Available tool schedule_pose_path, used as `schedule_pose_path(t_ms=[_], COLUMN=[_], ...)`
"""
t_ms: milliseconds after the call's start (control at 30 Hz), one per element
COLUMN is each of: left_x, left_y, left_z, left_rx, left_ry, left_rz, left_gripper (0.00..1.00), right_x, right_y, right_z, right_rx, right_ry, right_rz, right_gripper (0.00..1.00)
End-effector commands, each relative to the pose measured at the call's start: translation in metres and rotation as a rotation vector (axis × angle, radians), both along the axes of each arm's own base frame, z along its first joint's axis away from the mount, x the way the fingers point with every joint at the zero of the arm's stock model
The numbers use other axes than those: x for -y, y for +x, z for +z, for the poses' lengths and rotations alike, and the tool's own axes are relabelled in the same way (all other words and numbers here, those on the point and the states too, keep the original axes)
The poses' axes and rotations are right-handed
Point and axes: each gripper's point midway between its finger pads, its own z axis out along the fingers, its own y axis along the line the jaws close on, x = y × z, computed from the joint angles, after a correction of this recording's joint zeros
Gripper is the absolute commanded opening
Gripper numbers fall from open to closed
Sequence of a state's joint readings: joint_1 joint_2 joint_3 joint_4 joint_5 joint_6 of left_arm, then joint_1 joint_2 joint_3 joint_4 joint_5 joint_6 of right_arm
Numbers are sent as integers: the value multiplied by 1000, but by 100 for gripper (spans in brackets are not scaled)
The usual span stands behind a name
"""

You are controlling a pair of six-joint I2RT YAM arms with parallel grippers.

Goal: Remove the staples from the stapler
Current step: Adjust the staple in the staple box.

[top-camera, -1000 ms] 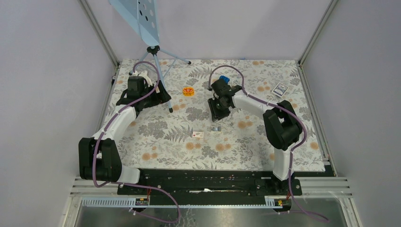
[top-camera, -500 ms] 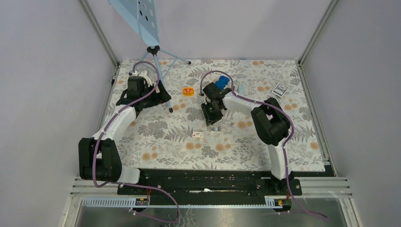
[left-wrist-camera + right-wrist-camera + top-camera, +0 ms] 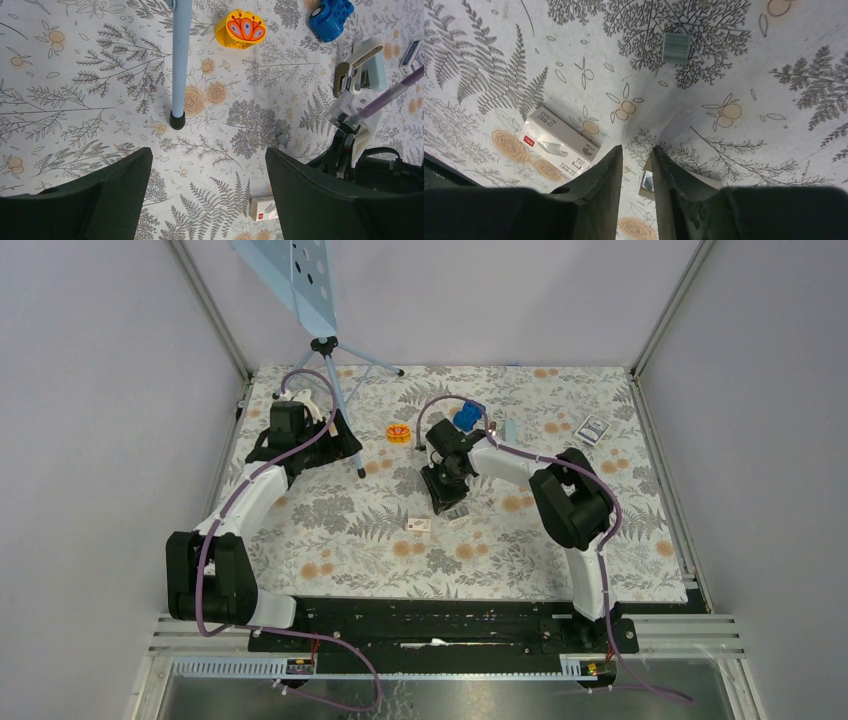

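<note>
Bench: covered by a floral cloth, and everything listed lies on it.
Tripod: stands at the far left corner and carries a pale blue board. One leg's rubber foot rests on the cloth ahead of the left arm.
Left fingers: spread wide apart with nothing between them, raised above the cloth near the tripod leg.
Right fingers: drawn close, with only a narrow slit left, tips low over the middle of the cloth. A small tan and shiny bit shows in the slit. I cannot tell what it is or whether the fingers clamp it.
Stapler: pale blue with a white top arm swung up and open, lying toward the far side, just beside the blue block. Whether its channel holds anything cannot be seen.
Blue block: a toy piece at the far side.
Yellow block: has an orange flower print and lies well left of the blue one.
Dark-and-white pack: lies near the far right edge, closed, contents unseen.
Small white box: lies flat with its printed face up and a red mark at one end, just left of the right fingers. It looks closed, contents unseen.
Staples: a short ribbed grey strip lying flat and loose on the cloth, in no container. It is ahead of the right fingers and apart from the white box.
</note>
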State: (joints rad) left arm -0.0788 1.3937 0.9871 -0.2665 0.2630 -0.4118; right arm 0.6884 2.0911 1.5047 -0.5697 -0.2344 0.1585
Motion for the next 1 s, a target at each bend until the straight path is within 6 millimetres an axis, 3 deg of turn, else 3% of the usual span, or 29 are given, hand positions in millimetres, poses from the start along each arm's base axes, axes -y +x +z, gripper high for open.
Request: schedule_pose_path(t_ms=[0,200,400,533,733,967], left_x=[3,3,3,3,4,5], left_y=[5,5,5,5,5,6], left_z=[22,22,22,22,23,24], left_rx=[85,86,86,85,87,89], left_ry=[-18,-18,-16,-19,-24,-26], left_rz=[-12,-11,-11,-12,-16,-17], left_gripper=[88,88,87,88,88,88], right_x=[2,-4,-17,-3,36,45], right_y=[-20,-13,13,26,22,-2], right_z=[12,23,63,79,68,50], right_rx=[-27,13,151,254,222,125], right_ry=[12,43,124,89,-31,-57], right_rz=[54,44,-26,-93,-148,-130], right_gripper=[35,37,41,44,43,51])
